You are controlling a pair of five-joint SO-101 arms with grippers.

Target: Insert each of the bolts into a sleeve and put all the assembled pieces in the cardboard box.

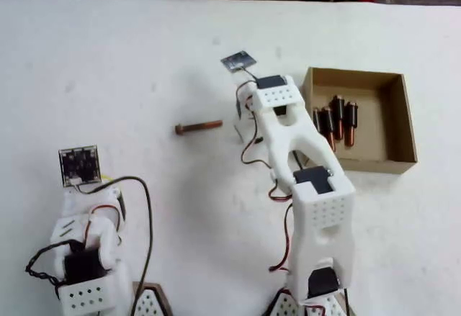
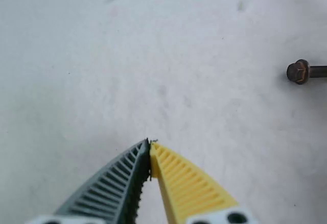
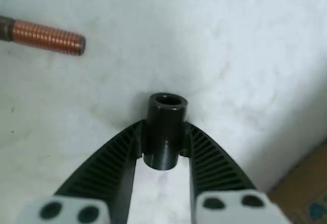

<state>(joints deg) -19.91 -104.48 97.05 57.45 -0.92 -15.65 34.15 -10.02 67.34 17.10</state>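
A copper-coloured bolt (image 1: 198,127) lies on the white table, its head pointing left; its head (image 2: 298,72) and its threaded end (image 3: 48,36) show in the wrist views. My right gripper (image 3: 163,132) is shut on a black sleeve (image 3: 164,129), held upright close to the bolt's threaded tip. The right arm (image 1: 288,125) stretches between the bolt and the cardboard box (image 1: 401,118), which holds four assembled pieces (image 1: 336,120). My left gripper (image 2: 149,145) is shut and holds nothing, low over bare table, left of the bolt's head.
The left arm (image 1: 83,251) is folded at the near left corner. Wires loop beside both arms. The table's far edge runs along the top of the high view.
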